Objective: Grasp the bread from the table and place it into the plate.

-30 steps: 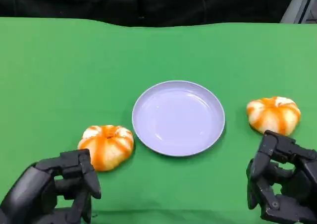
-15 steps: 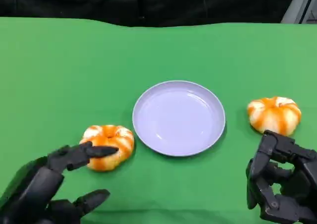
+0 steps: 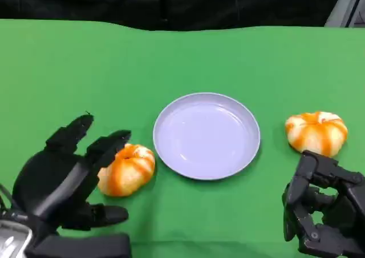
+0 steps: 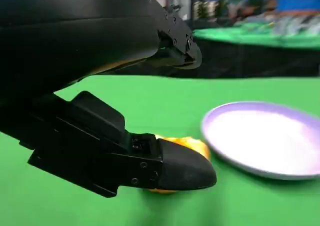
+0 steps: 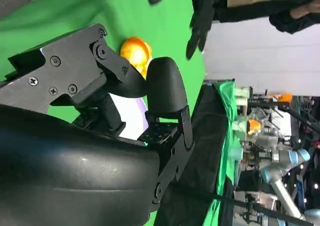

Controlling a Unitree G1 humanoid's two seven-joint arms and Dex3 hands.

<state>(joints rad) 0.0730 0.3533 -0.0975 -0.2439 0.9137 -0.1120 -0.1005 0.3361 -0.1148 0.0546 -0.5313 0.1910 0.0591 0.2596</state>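
Two orange-and-white bread rolls lie on the green table, one on each side of a lavender plate (image 3: 206, 135) that holds nothing. The left bread (image 3: 130, 169) lies just beside my left hand (image 3: 68, 178), whose fingers (image 3: 108, 145) are spread and reach over its near-left edge without closing on it. In the left wrist view the same bread (image 4: 194, 145) peeks out behind the thumb (image 4: 172, 168), with the plate (image 4: 265, 141) beyond. The right bread (image 3: 316, 131) sits just beyond my right hand (image 3: 324, 212), whose fingers are curled in on nothing.
The green cloth (image 3: 182, 58) runs back to a dark backdrop at its far edge. In the right wrist view, the left bread (image 5: 136, 50) and my left hand (image 5: 200, 11) appear across the table, with other benches and robot arms beyond.
My left hand has uncurled, spread its fingers, and moved forward over the left bread. The right hand, the plate and both rolls stay put.
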